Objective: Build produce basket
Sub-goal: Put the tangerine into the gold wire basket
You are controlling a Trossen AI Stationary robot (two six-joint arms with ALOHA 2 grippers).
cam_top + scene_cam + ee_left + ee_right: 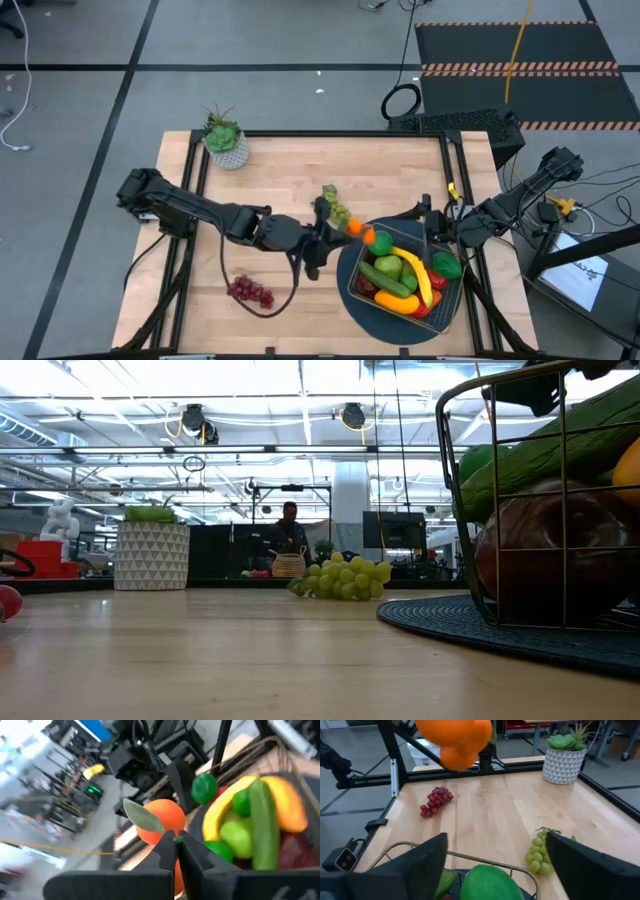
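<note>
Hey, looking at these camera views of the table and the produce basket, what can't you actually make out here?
- Low view: the basket is cut off by the picture's edge; only part of the right gripper shows.
- Left wrist view: the left gripper, shut on the bunch of oranges, hides the basket's near rim; the background is blurred.
- High view: the fruit beneath the cucumber and banana is covered.
- Right wrist view: the right gripper blocks most of the basket.

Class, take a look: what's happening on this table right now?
A robot is filling a wire basket with toy produce. Its left claw is shut on a bunch of oranges, carried near the basket's rim. The right claw hovers open over the basket. Green grapes and purple grapes lie on the table.
</note>
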